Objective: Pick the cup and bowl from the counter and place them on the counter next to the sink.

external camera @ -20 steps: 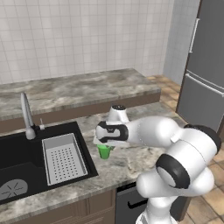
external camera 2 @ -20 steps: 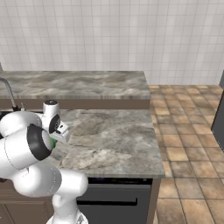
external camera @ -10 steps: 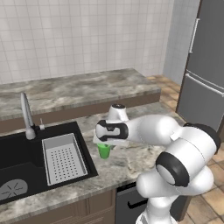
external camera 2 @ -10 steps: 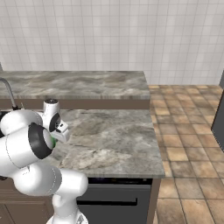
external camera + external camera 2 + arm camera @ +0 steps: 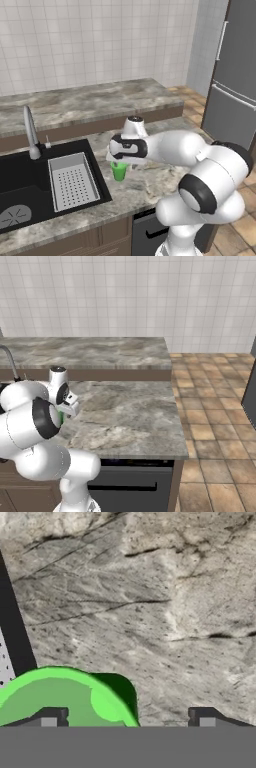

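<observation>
I see the cup (image 5: pixel 119 170) standing upright on the counter (image 5: pixel 150 175), mouth up, its long axis vertical, just beside the right rim of the sink (image 5: pixel 30 180) and its drainer tray (image 5: pixel 72 181). In the hand view I look straight down into the cup (image 5: pixel 60 697): its green rim curves across the lower left and its near side is cut off by the bottom of the frame. The gripper (image 5: pixel 127 716) sits directly over it with its jaws spread apart; one dark fingertip stands over the cup's interior and the other stands clear over bare stone, so nothing is clamped. From the left base view the hand covers the cup's top. From the right base view the arm hides nearly all of the cup (image 5: pixel 60 417), leaving a green sliver.
</observation>
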You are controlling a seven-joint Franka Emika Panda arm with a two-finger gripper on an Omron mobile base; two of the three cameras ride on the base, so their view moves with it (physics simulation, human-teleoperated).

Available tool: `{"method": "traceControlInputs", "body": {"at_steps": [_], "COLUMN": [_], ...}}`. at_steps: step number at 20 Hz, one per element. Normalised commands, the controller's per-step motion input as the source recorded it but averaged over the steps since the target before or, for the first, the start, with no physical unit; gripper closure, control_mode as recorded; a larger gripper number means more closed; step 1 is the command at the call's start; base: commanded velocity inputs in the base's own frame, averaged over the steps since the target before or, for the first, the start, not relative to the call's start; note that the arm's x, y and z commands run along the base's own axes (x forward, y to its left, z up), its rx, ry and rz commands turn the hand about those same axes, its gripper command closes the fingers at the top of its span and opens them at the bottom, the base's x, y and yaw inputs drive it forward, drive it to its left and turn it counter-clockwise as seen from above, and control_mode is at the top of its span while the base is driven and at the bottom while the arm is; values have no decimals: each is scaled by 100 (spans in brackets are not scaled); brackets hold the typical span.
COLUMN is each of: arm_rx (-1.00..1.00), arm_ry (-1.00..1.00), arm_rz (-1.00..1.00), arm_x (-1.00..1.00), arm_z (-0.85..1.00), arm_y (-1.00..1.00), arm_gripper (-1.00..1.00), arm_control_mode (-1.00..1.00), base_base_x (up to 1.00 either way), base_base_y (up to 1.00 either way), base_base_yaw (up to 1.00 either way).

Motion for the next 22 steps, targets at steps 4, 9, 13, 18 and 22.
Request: {"method": "traceControlInputs", "body": {"at_steps": [4,9,13,18,22], "arm_rx": [0,0,0,0,0], "arm_ry": [0,0,0,0,-1], "arm_rz": [0,0,0,1,8], "arm_x": [0,-11,-39,-78,-94], "arm_z": [40,47,35,30,18], "arm_y": [0,-6,-24,-29,-15], "arm_gripper": [-100,-100,-100,-100,-100], "arm_control_mode": [-100,-100,-100,-100,-100], "base_base_x": [0,0,0,0,0], "base_base_y": [0,0,0,0,0], "base_base_yaw": [0,0,0,0,0]}}
